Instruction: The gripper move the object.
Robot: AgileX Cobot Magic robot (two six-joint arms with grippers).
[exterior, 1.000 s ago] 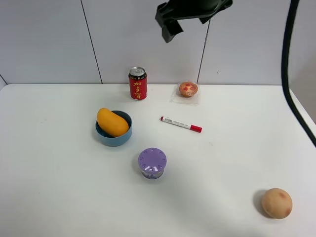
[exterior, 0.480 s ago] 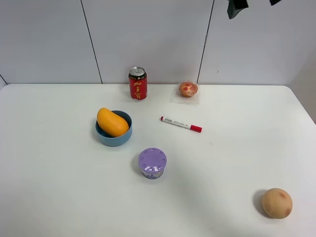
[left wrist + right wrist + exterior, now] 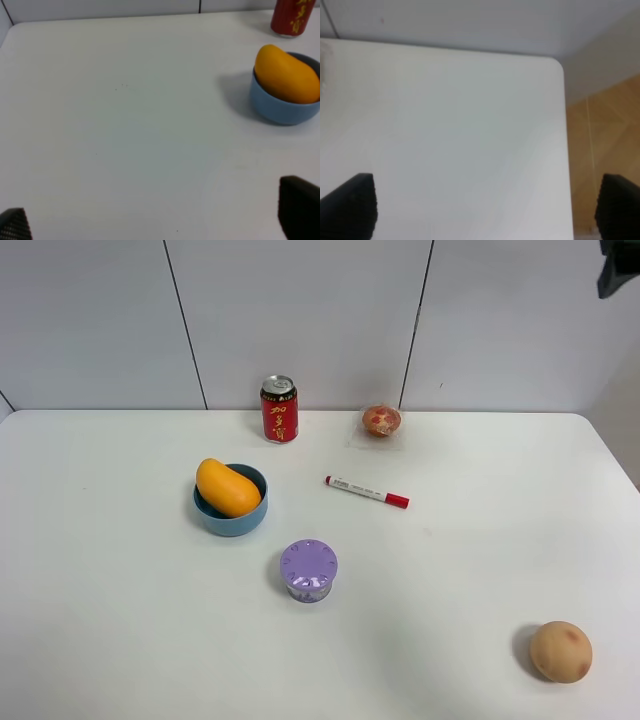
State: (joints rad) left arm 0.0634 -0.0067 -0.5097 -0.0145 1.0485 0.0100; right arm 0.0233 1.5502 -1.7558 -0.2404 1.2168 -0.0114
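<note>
Mango (image 3: 228,487): smooth, orange-yellow, oblong, one end tapered. Lies on side in blue bowl (image 3: 232,524), body rising above rim, left of centre of white table (image 3: 120,620). Apart from both grippers.

Left gripper (image 3: 156,220): black, jaws spread wide, empty, above bare table. Mango in bowl ahead of it, well apart.

Right gripper (image 3: 485,206): black, jaws spread wide, empty, high above table's far right corner, well apart from mango.

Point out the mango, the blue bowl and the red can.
mango (image 3: 227,487): exterior high view, middle of its orange skin.
blue bowl (image 3: 232,524): exterior high view, front outer wall below the rim.
red can (image 3: 280,416): exterior high view, middle of its printed side.
</note>
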